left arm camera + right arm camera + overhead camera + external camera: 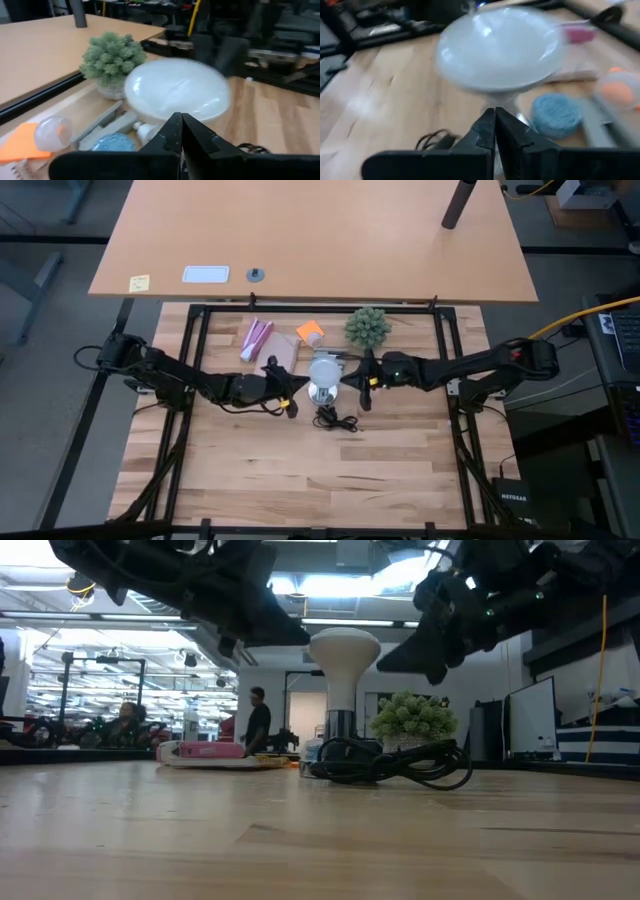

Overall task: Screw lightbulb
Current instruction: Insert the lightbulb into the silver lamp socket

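The lightbulb [325, 368], a frosted white globe on a narrower neck [340, 692], stands upright in a shiny silver socket base [340, 726] at the table's middle. The base's black cord [392, 762] lies coiled in front of it. My left gripper [293, 393] is shut and points level at the lightbulb from the table's left; in its wrist view the shut fingertips [178, 120] stand before the globe's lower edge. My right gripper [352, 383] is shut and comes from the table's right, its tips [495, 114] pointing at the neck under the globe [500, 47]. My left gripper's shut tips lie close against the globe's lower edge [172, 107], level from the table's left; I cannot tell whether they touch it. My right gripper's shut tips lie close to the neck [501, 97], slanting slightly down from the table's right; I cannot tell whether they touch it.
A green spiky ball plant [367, 327] stands just behind the lightbulb. Pink tubes [255, 338], an orange piece [310, 331], a blue round thing [112, 142] and a small clear bulb [50, 131] lie near the lightbulb, toward the back. Black frame rails [320, 308] edge the table.
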You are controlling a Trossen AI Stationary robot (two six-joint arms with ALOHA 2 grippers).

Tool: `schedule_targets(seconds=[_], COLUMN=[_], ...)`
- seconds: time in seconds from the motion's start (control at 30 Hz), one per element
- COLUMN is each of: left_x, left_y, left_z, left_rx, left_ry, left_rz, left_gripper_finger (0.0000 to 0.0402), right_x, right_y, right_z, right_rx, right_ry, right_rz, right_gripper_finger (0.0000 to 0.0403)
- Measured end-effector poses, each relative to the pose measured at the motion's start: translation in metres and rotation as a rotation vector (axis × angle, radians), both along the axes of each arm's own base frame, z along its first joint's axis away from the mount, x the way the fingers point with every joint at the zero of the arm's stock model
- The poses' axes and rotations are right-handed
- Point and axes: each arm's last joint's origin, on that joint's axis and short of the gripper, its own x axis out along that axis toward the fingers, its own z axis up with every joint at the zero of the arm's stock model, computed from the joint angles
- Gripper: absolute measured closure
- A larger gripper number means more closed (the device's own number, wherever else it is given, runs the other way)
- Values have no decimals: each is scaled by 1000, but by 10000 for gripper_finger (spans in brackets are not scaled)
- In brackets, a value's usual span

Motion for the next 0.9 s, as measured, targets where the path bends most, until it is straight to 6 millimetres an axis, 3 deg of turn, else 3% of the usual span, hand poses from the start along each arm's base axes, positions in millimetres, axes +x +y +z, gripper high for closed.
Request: schedule_targets(seconds=[0.5, 0.7, 0.9], left_x=[1, -7, -15], left_y=[19, 7, -7], left_z=[-2, 15, 30], left_rx=[5, 71, 64], left_ry=[18, -15, -69], left_rz=[64, 37, -7], left_gripper_finger=[401, 401, 401], right_x=[10, 2, -17], right_y=[7, 9, 7], right_z=[-8, -2, 19], right_rx=[103, 107, 22], right_ry=[-48, 6, 13], right_rz=[90, 92, -2], right_gripper_finger=[387, 387, 387])
